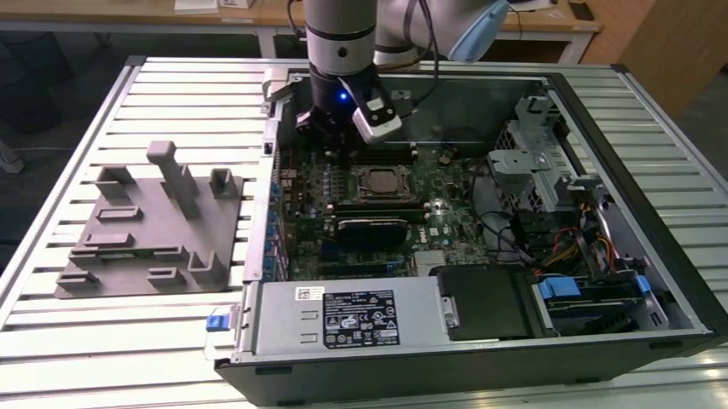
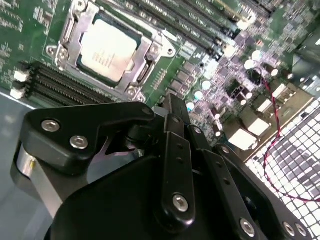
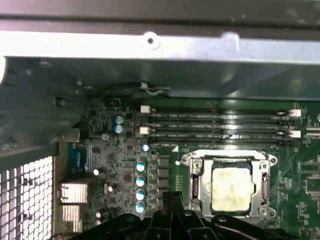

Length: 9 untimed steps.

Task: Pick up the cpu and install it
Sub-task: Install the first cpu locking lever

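Observation:
The cpu [image 1: 381, 181], a small square chip with a pale silver top, lies flat inside the dark socket frame [image 1: 355, 192] on the green motherboard in the open computer case. Both wrist views show the cpu [image 2: 107, 50] [image 3: 231, 187] seated in that metal frame, beside the rows of memory slots. My black gripper [image 1: 322, 135] hangs above the board, toward the exterior view's left and back of the socket, apart from the cpu. Its fingers [image 2: 172, 102] [image 3: 172, 197] come together at the tips with nothing between them.
A grey plastic fixture [image 1: 148, 221] stands on the slatted table at the exterior view's left. The case wall [image 3: 150, 47] and a perforated rear panel [image 2: 295, 150] are close to the gripper. Drive cage [image 1: 534, 162], cables and power supply [image 1: 341, 315] fill the case.

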{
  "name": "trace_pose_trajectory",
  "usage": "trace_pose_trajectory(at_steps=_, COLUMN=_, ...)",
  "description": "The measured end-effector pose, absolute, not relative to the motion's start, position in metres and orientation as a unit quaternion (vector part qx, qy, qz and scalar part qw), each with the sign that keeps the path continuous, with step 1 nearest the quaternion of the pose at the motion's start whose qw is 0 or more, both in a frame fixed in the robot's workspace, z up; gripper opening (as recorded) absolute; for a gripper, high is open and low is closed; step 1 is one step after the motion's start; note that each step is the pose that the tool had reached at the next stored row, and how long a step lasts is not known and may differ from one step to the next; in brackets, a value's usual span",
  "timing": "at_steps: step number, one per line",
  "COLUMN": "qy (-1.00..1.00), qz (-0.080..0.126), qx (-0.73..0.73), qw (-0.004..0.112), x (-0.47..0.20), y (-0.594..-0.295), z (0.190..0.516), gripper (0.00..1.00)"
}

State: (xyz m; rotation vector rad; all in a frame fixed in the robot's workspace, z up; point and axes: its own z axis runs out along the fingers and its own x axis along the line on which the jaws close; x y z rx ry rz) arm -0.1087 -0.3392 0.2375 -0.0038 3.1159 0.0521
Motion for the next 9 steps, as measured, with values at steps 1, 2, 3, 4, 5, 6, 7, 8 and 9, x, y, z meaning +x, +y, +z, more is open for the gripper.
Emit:
trace_pose_trajectory(at_steps=1, qy=1.000, qz=0.019, qx=-0.001, qw=0.013, x=-0.1090, y=-0.3392, z=0.2375, gripper=0.11)
trace_pose_trajectory(at_steps=2, qy=1.000, qz=0.022, qx=-0.001, qw=0.013, x=-0.1093, y=-0.3392, z=0.2375, gripper=0.11)
trace_pose_trajectory(at_steps=3, qy=1.000, qz=0.025, qx=-0.001, qw=0.013, x=-0.1095, y=-0.3392, z=0.2375, gripper=0.11)
trace_pose_trajectory(at_steps=4, qy=1.000, qz=0.028, qx=-0.001, qw=0.013, x=-0.1096, y=-0.3392, z=0.2375, gripper=0.11)
trace_pose_trajectory(at_steps=5, qy=0.999, qz=0.031, qx=-0.001, qw=0.013, x=-0.1098, y=-0.3392, z=0.2374, gripper=0.11)
trace_pose_trajectory(at_steps=6, qy=0.999, qz=0.035, qx=-0.001, qw=0.013, x=-0.1103, y=-0.3391, z=0.2375, gripper=0.11)
trace_pose_trajectory(at_steps=7, qy=0.999, qz=0.038, qx=-0.001, qw=0.013, x=-0.1106, y=-0.3392, z=0.2375, gripper=0.11)
trace_pose_trajectory(at_steps=8, qy=0.999, qz=0.043, qx=-0.001, qw=0.013, x=-0.1108, y=-0.3392, z=0.2375, gripper=0.11)
trace_pose_trajectory(at_steps=9, qy=0.999, qz=0.047, qx=-0.001, qw=0.013, x=-0.1109, y=-0.3392, z=0.2375, gripper=0.11)
